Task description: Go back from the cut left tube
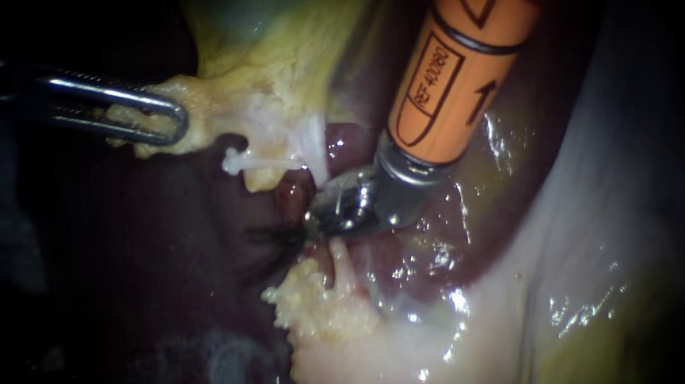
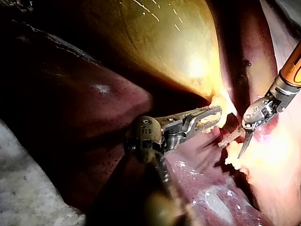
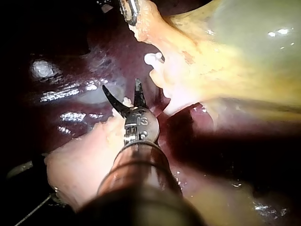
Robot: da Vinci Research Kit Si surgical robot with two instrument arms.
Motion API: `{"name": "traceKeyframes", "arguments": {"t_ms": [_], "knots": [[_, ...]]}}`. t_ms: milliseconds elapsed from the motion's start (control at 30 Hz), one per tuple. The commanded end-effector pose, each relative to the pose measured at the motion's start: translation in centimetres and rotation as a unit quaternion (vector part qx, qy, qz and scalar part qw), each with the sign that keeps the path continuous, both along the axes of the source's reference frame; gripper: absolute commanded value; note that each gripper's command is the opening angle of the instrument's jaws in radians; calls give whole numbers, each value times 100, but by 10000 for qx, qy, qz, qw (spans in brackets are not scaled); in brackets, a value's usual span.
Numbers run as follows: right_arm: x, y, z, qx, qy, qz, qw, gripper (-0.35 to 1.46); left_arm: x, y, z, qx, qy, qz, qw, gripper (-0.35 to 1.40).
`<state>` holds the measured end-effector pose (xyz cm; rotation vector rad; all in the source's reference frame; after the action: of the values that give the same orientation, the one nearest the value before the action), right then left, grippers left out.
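Cut tube end (image 3: 153,59), just ahead of the released pincer of the right instrument (image 3: 121,85), looks soft, slick, tear-prone: take no hold. The left instrument (image 1: 170,120) has its pincer clenched on the gallbladder fringe (image 1: 198,98).

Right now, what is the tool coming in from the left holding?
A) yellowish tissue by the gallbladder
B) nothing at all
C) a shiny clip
A: the left instrument is clamped on the yellowish tissue, which shows between its jaws from both sides.

The endoscope sits close above the gallbladder (image 1: 261,22). Both wrist cameras also face it from nearby, so all three views share it.
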<state>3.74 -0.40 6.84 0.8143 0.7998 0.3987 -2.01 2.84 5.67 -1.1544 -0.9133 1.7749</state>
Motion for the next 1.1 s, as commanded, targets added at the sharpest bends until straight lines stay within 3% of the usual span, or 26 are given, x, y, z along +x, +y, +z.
{"name": "traceKeyframes", "arguments": {"t_ms": [33, 233, 367, 533, 833, 1100], "knots": [[-1, 0, 0, 8, 3, 8, 10000, 131, 0, 0, 1, -2, -1, -1, 10000, -35], [-14, -3, -7, -299, 167, -1, 9994, 141, 2, 0, 1, -3, -4, 6, 10000, -35], [-38, -3, -22, -985, 482, 80, 9939, 143, 4, 2, 4, -3, -9, 14, 10000, -35], [-72, 7, -45, -1564, 628, 207, 9855, 143, 6, 4, 7, -3, -14, 21, 10000, -35], [-139, 30, -77, -2301, 510, 200, 9716, 143, 8, 6, 10, -3, -19, 30, 10000, -35], [-166, 37, -85, -2501, 311, 289, 9673, 145, 10, 7, 13, 2, -30, 45, 10000, -35]]}}
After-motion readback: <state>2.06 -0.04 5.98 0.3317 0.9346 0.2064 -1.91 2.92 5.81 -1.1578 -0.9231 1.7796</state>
